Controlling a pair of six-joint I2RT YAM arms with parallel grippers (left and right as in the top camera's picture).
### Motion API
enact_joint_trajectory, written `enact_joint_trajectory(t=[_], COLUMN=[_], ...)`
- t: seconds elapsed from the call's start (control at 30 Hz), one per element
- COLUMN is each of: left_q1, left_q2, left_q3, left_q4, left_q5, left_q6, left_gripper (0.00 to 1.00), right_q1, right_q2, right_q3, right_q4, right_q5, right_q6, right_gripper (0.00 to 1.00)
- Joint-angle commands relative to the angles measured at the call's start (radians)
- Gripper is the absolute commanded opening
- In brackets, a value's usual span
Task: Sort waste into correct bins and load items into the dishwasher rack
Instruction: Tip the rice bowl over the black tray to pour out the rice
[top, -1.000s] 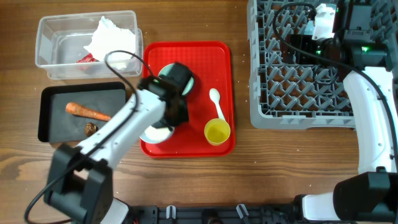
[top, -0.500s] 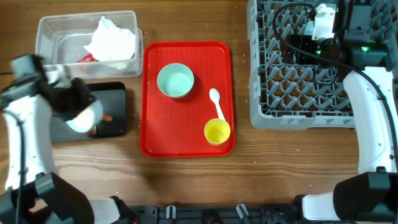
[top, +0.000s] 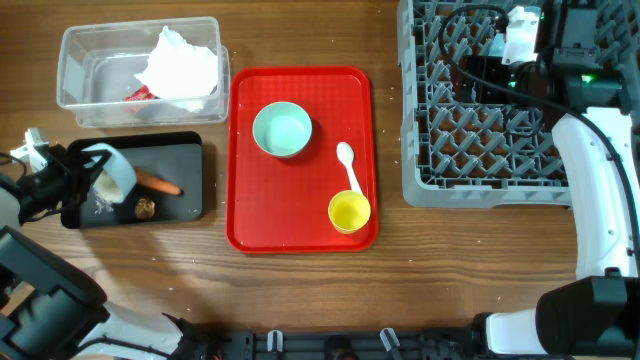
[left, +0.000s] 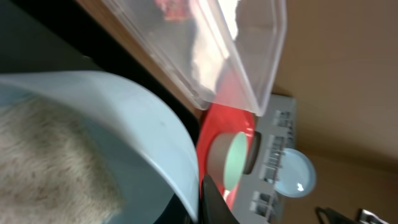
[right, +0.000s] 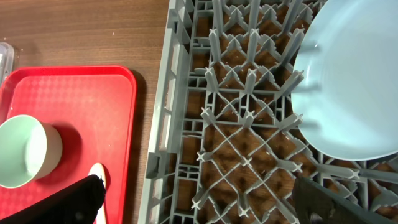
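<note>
Left gripper (top: 90, 172): clamped on the rim of the light blue bowl (top: 112, 174), which is tipped on its side over the black tray (top: 190, 160)
Bowl contents: rice (left: 50, 155) clinging inside, going by the left wrist view; pale specks on the tray floor below, likely grains already out, though too small to be sure
Right gripper (right: 199, 202): jaws spread wide, holding nothing, hanging over the dishwasher rack (top: 440, 150)
Waste sorted: crumpled napkin (top: 185, 62) and red wrapper (top: 138, 94) in the clear tub (top: 100, 72); carrot (top: 158, 184) and brown scrap (top: 145, 207) in the black tray
Loaded: light blue plate (right: 354, 81) standing among the rack pegs
Left to do: emptying the held bowl, then moving it to the rack; teal bowl (top: 282, 130), white spoon (top: 347, 162) and yellow cup (top: 349, 212) waiting on the red tray (top: 250, 200), none yet in the rack
Progress: judged nearly through the waste, early on the loading
Writing: no brand, label or lettering legible in any view
</note>
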Motion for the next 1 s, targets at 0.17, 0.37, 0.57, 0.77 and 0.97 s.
enact_joint_trajectory(t=[0.17,0.37,0.57,0.77,0.97], left_q1=[0.039,0.146,0.169,0.169,0.168], left_q2=[0.011,0.011,0.011,0.011,0.010], left_q3=[-0.006,-0.006,-0.006,-0.006,-0.006], left_q4=[-0.002,0.023,0.047,0.047,0.045], left_q5=[0.270,0.487,0.563,0.563,0.564], left_q6=[0.023,0.023,0.011,0.011,0.011], left_gripper=[0.04,0.04,0.04,0.04,0.04], right_q1=[0.001,0.001,0.001,0.001,0.001], right_q2=[0.014,0.014,0.014,0.014,0.014], right_q3=[0.001,0.001,0.001,0.001,0.001], right_q4=[-0.017,-0.016,-0.016,-0.016,-0.015], right_q5=[0.006,0.006,0.006,0.006,0.006], right_q6=[-0.013,-0.013,-0.013,-0.012,-0.012], right_gripper=[1.00,1.00,1.00,1.00,1.00])
